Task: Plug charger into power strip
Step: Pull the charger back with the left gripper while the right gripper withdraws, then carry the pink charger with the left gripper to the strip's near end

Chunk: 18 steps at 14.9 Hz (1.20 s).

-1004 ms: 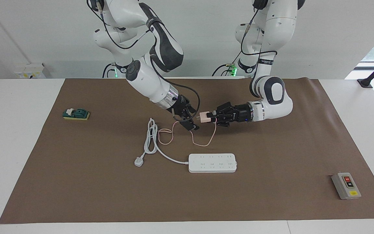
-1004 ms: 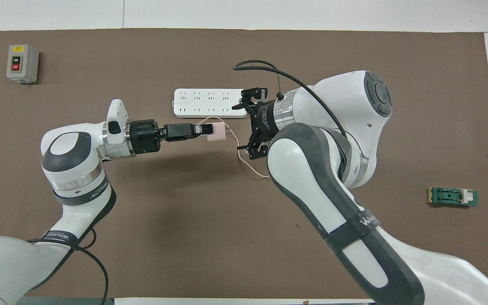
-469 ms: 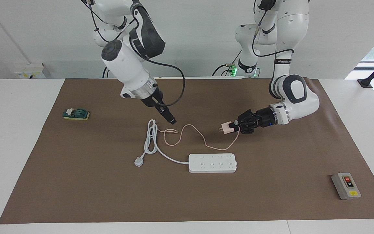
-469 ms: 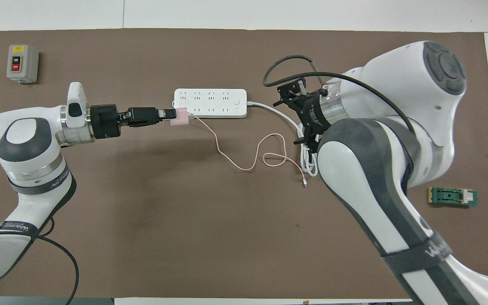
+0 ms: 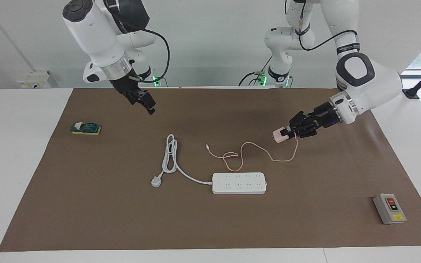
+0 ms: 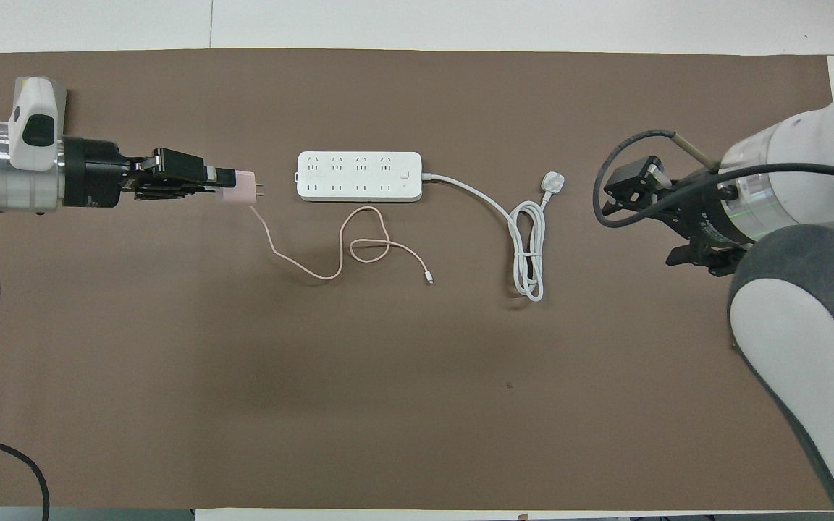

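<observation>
A robotics laboratory: two white arms mounted at a white table (image 5: 20, 153) spread with a brown mat (image 5: 122, 219), bare white wall above it, a wall socket (image 5: 35, 79) near the mat's corner.

The long flat white plastic power strip (image 5: 239, 183) lies mid-mat. The small pale pink cube-shaped charger (image 5: 279, 136), held up in the air, is toward the left arm's end. Its thin pink cable (image 5: 247, 155) lies nearer the robots than the strip.

High facing, overhead — same table (image 5: 24, 146)

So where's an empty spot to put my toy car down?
The bare brown mat between the power strip and the table's edge farthest from the robots. It is crowded nearer the robots, where the pink cable and white cord lie.
</observation>
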Tool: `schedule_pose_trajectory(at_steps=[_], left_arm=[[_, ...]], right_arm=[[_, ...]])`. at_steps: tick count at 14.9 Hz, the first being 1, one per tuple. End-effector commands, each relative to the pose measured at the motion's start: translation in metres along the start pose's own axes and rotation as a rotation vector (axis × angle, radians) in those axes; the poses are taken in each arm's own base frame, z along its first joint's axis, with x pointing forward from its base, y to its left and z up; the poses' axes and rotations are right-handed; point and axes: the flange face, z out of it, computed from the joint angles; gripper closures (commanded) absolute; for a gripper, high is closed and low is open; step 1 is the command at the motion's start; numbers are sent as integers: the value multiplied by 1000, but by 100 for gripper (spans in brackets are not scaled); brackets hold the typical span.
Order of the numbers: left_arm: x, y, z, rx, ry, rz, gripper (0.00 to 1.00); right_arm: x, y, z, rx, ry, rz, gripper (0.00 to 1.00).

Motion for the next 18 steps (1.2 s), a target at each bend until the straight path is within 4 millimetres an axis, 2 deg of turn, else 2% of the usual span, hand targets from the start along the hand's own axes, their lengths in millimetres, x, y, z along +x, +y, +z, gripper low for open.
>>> schedule_pose_trajectory(at_steps=[1, 3, 5, 6, 7, 8, 10, 11, 15, 18], left_arm=[[-8, 7, -25, 176, -20, -36, 100], [-16, 9, -36, 327, -55, -64, 100], [-22, 15, -46, 436, -105, -115, 100], [-24, 19, -52, 484, -115, -158, 100], [-25, 20, -55, 516, -129, -200, 100], [-24, 21, -60, 542, -128, -210, 100], [-22, 21, -62, 612, -112, -193, 100], [-20, 22, -64, 632, -92, -205, 100], [-16, 27, -73, 683, -21, -201, 100], [-12, 30, -73, 675, 55, -344, 100]], right_arm=[[-8, 19, -6, -95, 11, -96, 0], [4, 50, -3, -129, -49, -100, 0], [18, 63, -6, -114, -40, -207, 0], [21, 61, -6, -111, -29, -329, 0], [35, 76, -9, -112, -22, -403, 0], [40, 82, -9, -111, -22, -449, 0], [51, 85, -5, -137, -15, -457, 0], [50, 82, -10, -144, -10, -464, 0], [41, 85, -8, -160, -60, -456, 0], [41, 89, -9, -157, -59, -461, 0]])
